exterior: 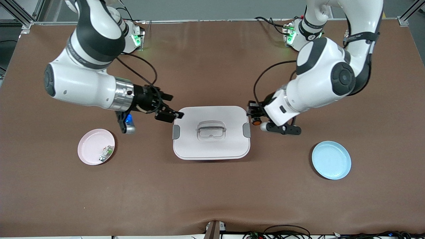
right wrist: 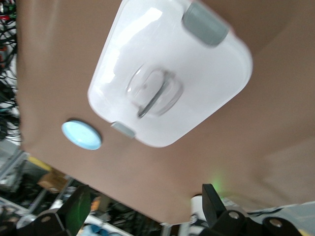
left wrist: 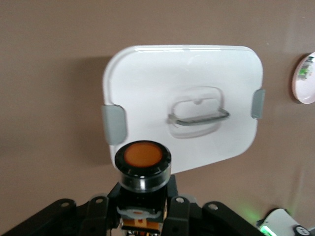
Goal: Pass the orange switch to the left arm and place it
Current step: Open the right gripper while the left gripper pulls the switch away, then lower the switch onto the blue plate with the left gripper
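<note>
Box (exterior: 211,146) sits shut at the middle of the worktop, white lid on, grey latches at both ends, grey handle lying flat in the lid recess; you cannot see what it holds. Your left gripper (exterior: 255,114) hangs over bare mat just off the box's end toward the left arm, fingers clenched on the orange switch (exterior: 256,121); the left wrist view shows the switch (left wrist: 143,166) clamped between the fingers, round orange face outward. Your right gripper (exterior: 170,107) hovers over the box's corner toward the right arm's end, fingers spread, nothing between them. Pink plate (exterior: 90,148) lies toward the right arm's end, nearer the front edge than the box, with a small green-and-white component (exterior: 106,153) on it. Blue plate (exterior: 331,160) lies toward the left arm's end, nearer the front edge still.
</note>
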{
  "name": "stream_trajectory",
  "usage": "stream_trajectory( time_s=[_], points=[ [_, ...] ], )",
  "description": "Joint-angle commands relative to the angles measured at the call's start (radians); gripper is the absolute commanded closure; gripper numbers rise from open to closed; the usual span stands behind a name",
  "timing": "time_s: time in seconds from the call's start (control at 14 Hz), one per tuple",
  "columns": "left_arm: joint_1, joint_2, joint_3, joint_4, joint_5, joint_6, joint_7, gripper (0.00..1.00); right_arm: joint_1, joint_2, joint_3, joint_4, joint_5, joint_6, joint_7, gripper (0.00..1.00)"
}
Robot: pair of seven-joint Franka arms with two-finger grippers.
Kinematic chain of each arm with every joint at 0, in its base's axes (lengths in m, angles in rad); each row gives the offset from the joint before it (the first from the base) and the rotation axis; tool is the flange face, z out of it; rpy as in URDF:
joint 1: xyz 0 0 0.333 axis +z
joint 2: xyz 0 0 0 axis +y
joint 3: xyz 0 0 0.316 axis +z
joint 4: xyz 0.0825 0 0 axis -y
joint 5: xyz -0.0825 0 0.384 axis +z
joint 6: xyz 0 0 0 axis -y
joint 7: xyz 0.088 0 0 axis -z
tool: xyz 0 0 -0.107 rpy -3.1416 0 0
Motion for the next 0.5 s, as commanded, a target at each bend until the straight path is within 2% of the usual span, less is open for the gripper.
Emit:
stream_trajectory(
  time_s=[0.0,0.21,0.43],
  points=[
    [0.048,0.029,-0.004,0.006,0.040,-0.014,0.108,1.00,-0.051,-0.059,0.015,-0.098,-0.129,-0.040,-0.172,0.00],
    [0.106,0.055,-0.002,0.003,0.116,-0.016,0.263,1.00,-0.108,-0.103,0.014,-0.204,-0.290,-0.035,-0.389,0.00],
    [0.154,0.077,-0.002,-0.007,0.198,-0.016,0.381,1.00,-0.194,-0.104,0.014,-0.221,-0.413,-0.043,-0.567,0.00]
  ],
)
